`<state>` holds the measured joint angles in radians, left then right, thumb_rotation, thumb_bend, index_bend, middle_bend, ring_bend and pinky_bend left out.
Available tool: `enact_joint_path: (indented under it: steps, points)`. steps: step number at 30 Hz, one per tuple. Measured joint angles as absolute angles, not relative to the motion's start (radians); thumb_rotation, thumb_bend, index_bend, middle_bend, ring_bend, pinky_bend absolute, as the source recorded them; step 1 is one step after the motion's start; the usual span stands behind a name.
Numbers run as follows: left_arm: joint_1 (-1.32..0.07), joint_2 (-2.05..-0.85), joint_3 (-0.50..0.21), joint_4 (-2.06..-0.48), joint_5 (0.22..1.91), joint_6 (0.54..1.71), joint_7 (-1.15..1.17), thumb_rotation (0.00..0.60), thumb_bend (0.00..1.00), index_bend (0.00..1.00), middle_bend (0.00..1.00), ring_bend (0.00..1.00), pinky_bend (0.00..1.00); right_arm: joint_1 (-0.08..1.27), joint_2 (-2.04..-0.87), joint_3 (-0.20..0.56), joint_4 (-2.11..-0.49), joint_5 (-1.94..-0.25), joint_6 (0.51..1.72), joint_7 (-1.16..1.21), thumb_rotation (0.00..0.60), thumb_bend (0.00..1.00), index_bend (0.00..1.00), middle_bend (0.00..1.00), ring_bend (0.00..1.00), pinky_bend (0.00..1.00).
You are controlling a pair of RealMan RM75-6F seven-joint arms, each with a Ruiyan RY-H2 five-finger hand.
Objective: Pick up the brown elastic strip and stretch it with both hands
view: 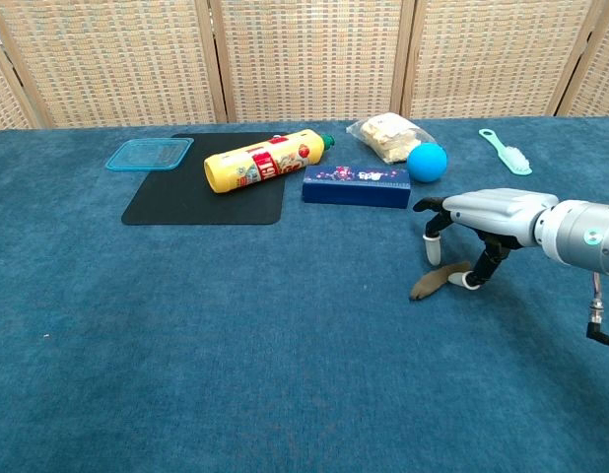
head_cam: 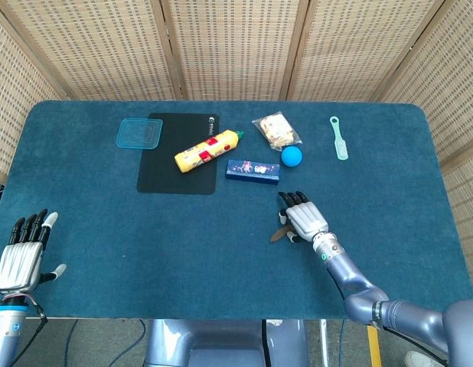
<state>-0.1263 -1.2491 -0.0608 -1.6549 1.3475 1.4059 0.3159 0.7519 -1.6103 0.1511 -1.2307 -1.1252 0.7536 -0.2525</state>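
Yellow bottle point(head_cam: 207, 150) on black mat point(head_cam: 175, 168), beside blue box point(head_cam: 253, 170)

table point(head_cam: 106, 245): broad, rounded corners, covered in deep blue carpet-like cloth | screen point(head_cam: 229, 46): woven wicker panels in pale wooden frames, folding around the table's far edge and both sides | floor point(head_cam: 91, 344): grey, visible under the table's near edge | light: even, soft, no hard shadows
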Motion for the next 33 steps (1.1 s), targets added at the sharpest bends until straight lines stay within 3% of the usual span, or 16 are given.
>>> enact_joint_path:
  steps: [18, 23, 33]
  points:
    - [-0.128, -1.248, -0.056, -1.654, 1.348, 1.407, 0.314, 0.600, 0.00, 0.00, 0.00, 0.00, 0.00, 0.756, -1.621, 0.138, -1.218, -1.094, 0.754, -0.273, 0.600, 0.54, 0.56, 0.01, 0.00, 0.00]
    - [-0.129, -1.247, -0.056, -1.654, 1.348, 1.407, 0.311, 0.600, 0.00, 0.00, 0.00, 0.00, 0.00, 0.757, -1.624, 0.133, -1.214, -1.090, 0.754, -0.281, 0.600, 0.55, 0.68, 0.03, 0.00, 0.00]
    - [-0.132, -1.249, -0.056, -1.649, 1.341, 1.400, 0.312, 0.600, 0.00, 0.00, 0.00, 0.00, 0.00, 0.748, -1.618, 0.143, -1.231, -1.099, 0.777, -0.244, 0.600, 0.56, 0.72, 0.06, 0.00, 0.00]
